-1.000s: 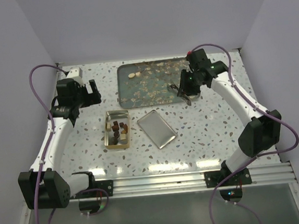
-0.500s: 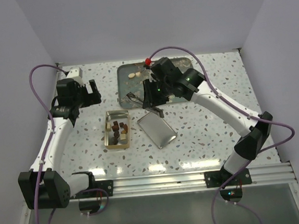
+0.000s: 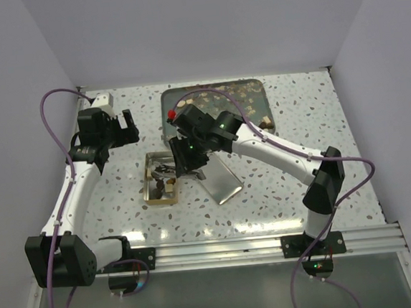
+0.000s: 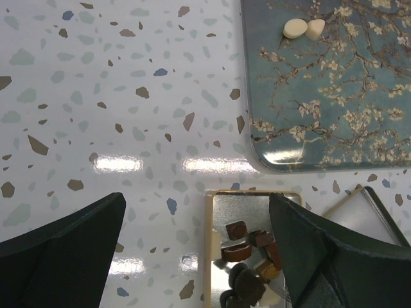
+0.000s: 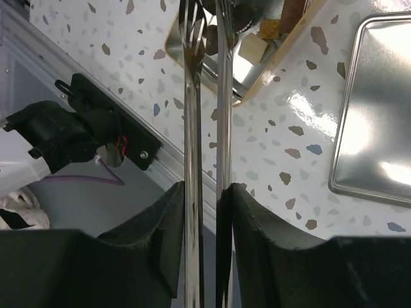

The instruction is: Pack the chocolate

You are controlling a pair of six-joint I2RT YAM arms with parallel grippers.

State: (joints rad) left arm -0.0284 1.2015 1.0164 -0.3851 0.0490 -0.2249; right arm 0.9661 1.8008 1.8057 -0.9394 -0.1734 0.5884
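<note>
The gold tin (image 3: 151, 195) lies open at the table's middle left with several brown and tan chocolates (image 3: 166, 180) inside. My right gripper (image 3: 189, 159) is shut on metal tongs (image 5: 192, 128), whose tips reach into the tin (image 5: 282, 58) among the chocolates (image 5: 253, 45). I cannot tell if the tips hold a piece. My left gripper (image 3: 126, 128) is open and empty, hovering behind and left of the tin (image 4: 209, 244). Two cream chocolates (image 4: 302, 28) lie on the teal tray (image 4: 334, 109).
The tin's silver lid (image 3: 220, 178) lies flat just right of the tin, also in the right wrist view (image 5: 379, 128). The teal blossom tray (image 3: 251, 96) sits at the back centre. A small tan lump (image 3: 266, 123) lies by the tray's near right corner.
My right arm has swung left and nearer with the tongs, from the tray's right side across the tray to over the tin. The left arm has not moved.
</note>
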